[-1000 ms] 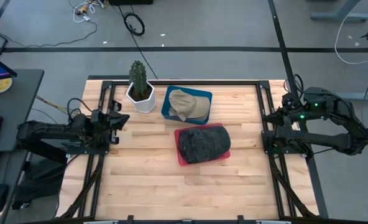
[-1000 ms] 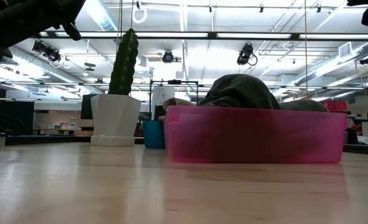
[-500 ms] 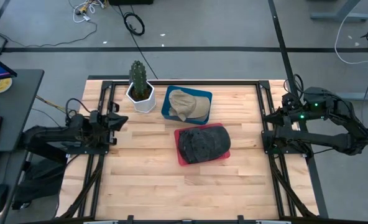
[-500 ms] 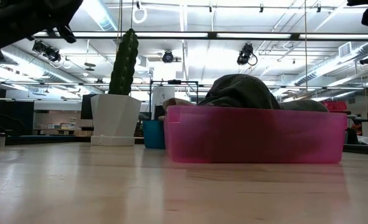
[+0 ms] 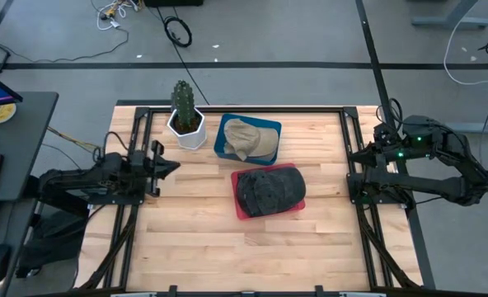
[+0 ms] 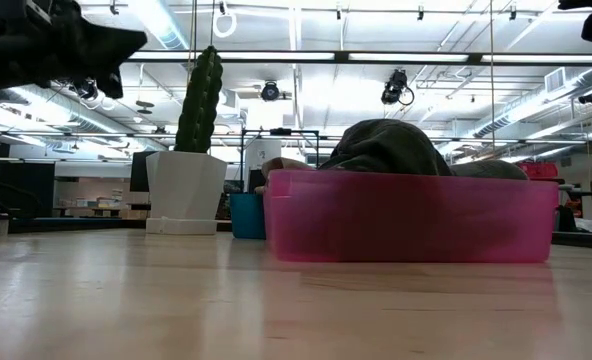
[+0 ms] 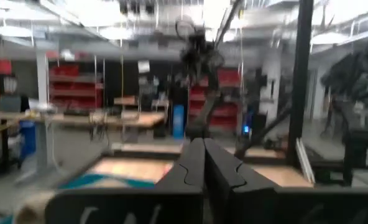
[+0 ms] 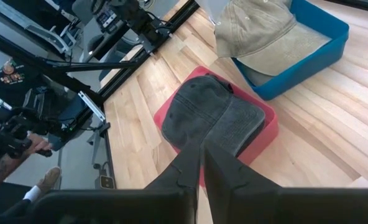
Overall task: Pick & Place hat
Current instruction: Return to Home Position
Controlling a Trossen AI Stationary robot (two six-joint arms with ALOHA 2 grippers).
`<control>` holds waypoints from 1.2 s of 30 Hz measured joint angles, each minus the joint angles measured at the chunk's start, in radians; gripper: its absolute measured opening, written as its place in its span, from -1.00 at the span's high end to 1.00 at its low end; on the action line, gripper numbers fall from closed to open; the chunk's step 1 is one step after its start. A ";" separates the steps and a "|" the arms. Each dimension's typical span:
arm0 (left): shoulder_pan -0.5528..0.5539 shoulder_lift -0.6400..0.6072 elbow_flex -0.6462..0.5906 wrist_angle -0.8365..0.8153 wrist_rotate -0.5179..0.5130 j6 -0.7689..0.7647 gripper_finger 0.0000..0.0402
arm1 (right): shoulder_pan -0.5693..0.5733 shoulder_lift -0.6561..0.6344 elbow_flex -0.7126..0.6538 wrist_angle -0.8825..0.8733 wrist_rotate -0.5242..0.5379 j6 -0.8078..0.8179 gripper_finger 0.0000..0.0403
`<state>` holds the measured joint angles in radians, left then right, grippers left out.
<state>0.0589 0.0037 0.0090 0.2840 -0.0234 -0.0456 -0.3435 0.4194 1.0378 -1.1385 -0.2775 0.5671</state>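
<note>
A dark grey hat (image 5: 268,191) lies crown up in a red bin (image 5: 242,210) at the table's middle, and bulges above the bin's rim (image 6: 411,215) in the low view. A tan hat (image 5: 248,139) rests in a blue bin (image 5: 275,128) just behind it. My left gripper (image 5: 175,166) hangs shut at the table's left side, pointing toward the bins, with nothing in it. My right gripper (image 5: 354,154) is shut and raised at the table's right side; its wrist view looks down on the dark hat (image 8: 212,118) and the tan hat (image 8: 255,28).
A cactus in a white pot (image 5: 185,122) stands at the far left, beside the blue bin. Bare wood lies along the table's near half. A person's hand (image 8: 16,146) shows beyond the table's left edge in the right wrist view.
My left gripper has sunk a little and tipped down from a steep upward slant to nearly level, its tips reaching slightly toward the bins. It has stayed shut. The hats and bins have not moved.
</note>
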 joint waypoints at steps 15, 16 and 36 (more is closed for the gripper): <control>0.001 0.002 0.001 -0.250 -0.083 0.036 0.99 | 0.000 0.000 0.000 0.000 0.000 0.001 0.88; 0.001 0.002 0.001 -0.253 -0.083 0.043 0.99 | 0.000 0.000 0.000 0.000 0.000 0.012 0.88; 0.001 0.002 0.000 -0.217 -0.089 0.058 0.99 | 0.000 -0.171 -0.060 -0.011 0.025 -0.157 0.99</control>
<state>0.0597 0.0059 0.0086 0.0670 -0.1120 0.0120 -0.3435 0.2487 0.9779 -1.1491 -0.2528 0.4105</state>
